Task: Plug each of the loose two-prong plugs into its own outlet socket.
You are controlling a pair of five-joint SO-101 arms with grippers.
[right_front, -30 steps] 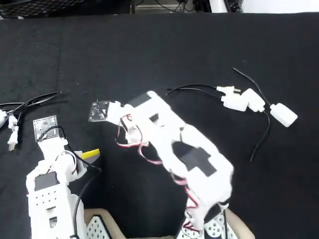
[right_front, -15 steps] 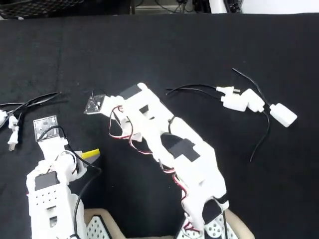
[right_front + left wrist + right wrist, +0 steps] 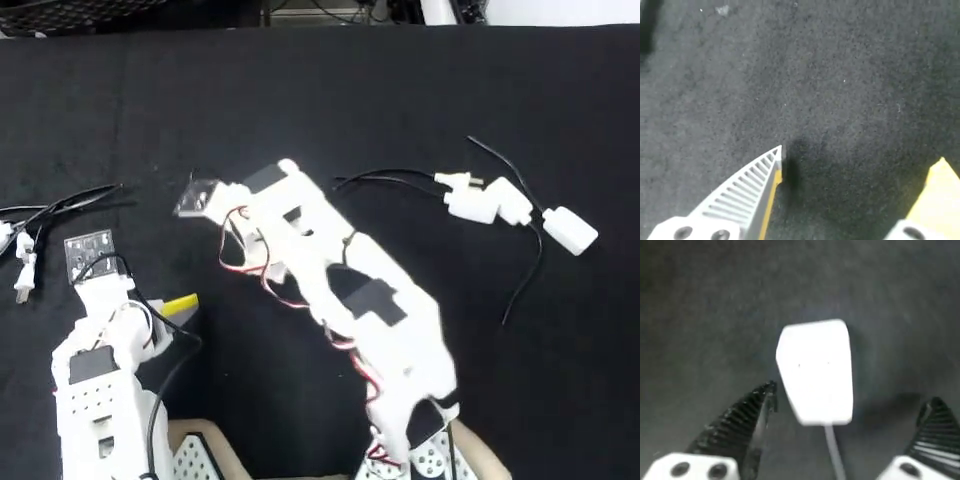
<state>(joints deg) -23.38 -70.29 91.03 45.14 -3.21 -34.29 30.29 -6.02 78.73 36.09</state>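
You're straddling the white corded block point(image 3: 815, 370) with the right gripper point(image 3: 852, 396), jaws spread; you've just let it go. The left gripper point(image 3: 860, 154) is idling, jaws spread too.

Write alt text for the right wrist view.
A white block with a thin cord lies on black cloth, between the right arm's open fingers.
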